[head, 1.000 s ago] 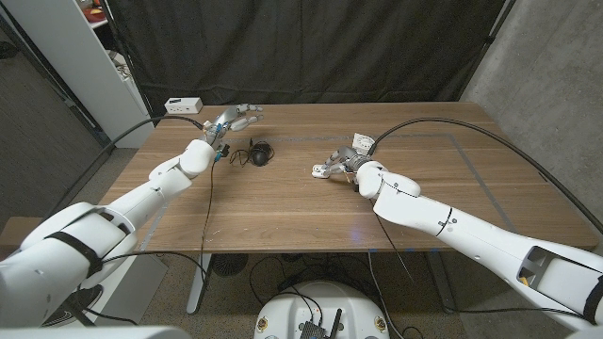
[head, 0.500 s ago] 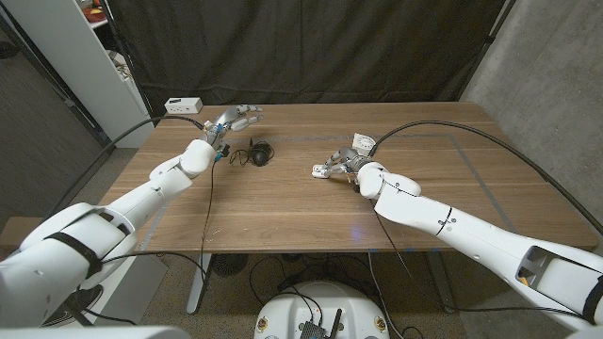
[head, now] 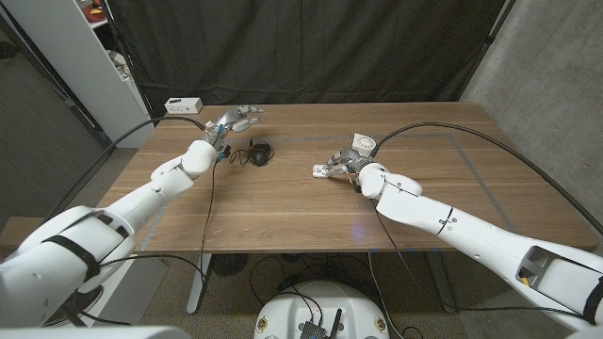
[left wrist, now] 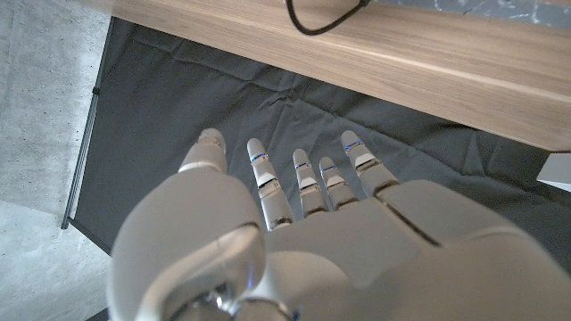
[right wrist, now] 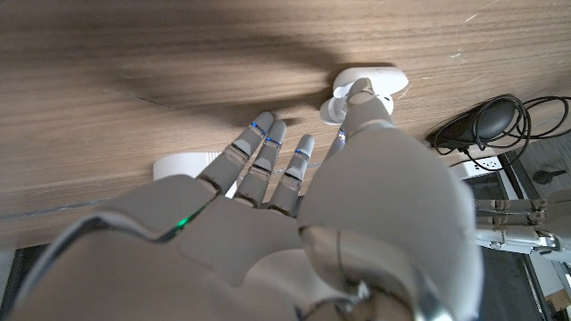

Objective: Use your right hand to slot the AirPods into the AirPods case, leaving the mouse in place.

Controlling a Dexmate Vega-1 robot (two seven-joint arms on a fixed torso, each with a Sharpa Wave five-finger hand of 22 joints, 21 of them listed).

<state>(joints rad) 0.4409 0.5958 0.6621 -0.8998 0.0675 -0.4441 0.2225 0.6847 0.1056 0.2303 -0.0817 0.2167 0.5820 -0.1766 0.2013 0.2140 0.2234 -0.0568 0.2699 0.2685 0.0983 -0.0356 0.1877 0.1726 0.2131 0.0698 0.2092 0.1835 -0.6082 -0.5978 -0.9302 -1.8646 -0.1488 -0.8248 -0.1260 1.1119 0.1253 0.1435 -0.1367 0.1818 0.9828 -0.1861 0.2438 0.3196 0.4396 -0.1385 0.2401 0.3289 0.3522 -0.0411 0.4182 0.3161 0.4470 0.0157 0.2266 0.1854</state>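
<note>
White glossy arms, black bands near shoulders, black cables alongside. Left hand (left wrist: pixel 339 241), right hand (right wrist: pixel 294 223): silver-grey shells, blue fingertip lights.

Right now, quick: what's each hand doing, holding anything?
Left hand: open, fingers spread, holding nothing, near the mouse.
Right hand: a fingertip touches the AirPods beside the AirPods case; whether it grips them cannot be told.

No text, label, brand, number or sign can be read anywhere here.
</note>
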